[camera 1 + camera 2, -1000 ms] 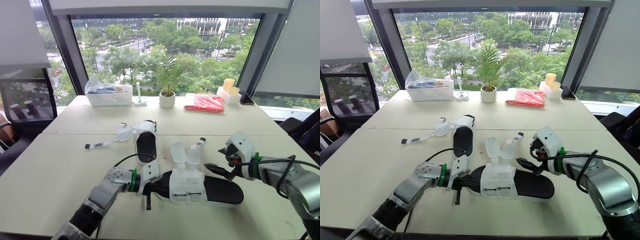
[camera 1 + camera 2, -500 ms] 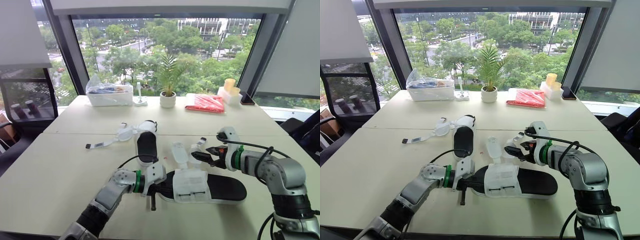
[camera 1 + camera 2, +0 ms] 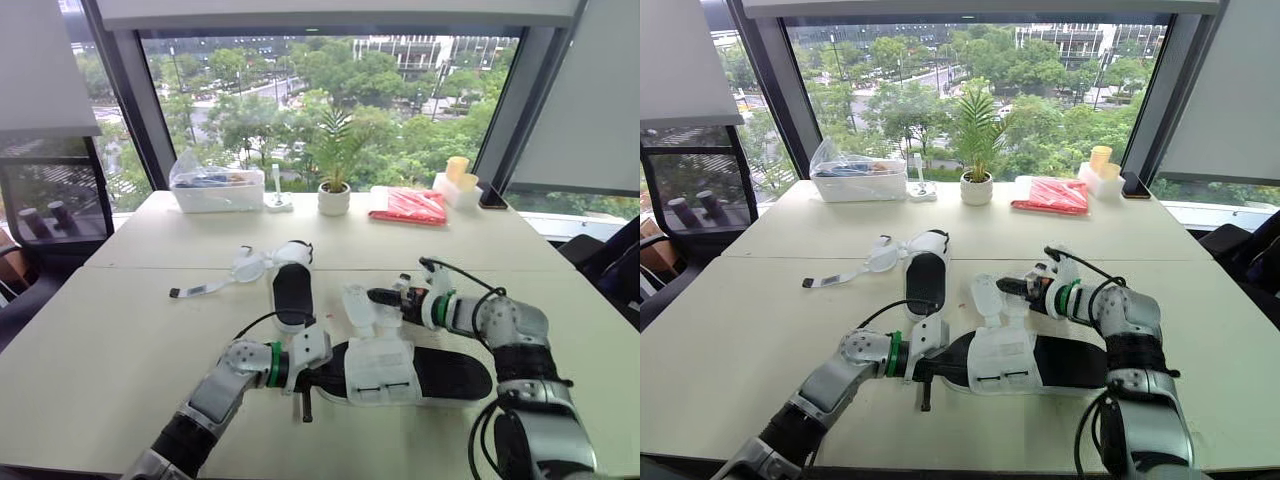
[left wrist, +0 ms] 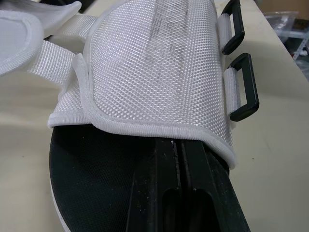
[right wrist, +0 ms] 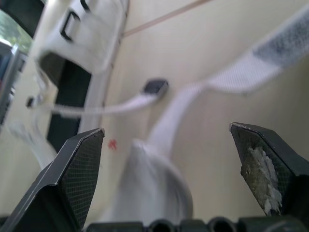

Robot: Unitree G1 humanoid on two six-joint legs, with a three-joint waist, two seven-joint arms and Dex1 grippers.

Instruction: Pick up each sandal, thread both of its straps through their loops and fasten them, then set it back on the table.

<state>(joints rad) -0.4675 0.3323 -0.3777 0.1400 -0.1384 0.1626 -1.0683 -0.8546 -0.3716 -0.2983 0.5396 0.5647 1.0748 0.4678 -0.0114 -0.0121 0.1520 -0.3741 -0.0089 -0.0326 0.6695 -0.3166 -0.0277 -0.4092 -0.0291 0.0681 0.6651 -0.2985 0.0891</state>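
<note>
A sandal with a black sole and white mesh upper lies on the near table. My left gripper is shut on the sole's front end, its fingers reaching under the mesh. Two black loops sit on the upper's side. The sandal's loose white straps lie spread behind it. My right gripper hovers open just over them, one strap lying between its fingers. A second sandal rests farther back, its strap stretched out to the left.
Along the window edge of the far table stand a clear box, a potted plant, a red packet and a white holder with yellow cups. A seam divides the two tables.
My right gripper has swung left from beside the sandal's heel to the loose straps, staying open. My left gripper still holds the sandal's front end in the same spot.
</note>
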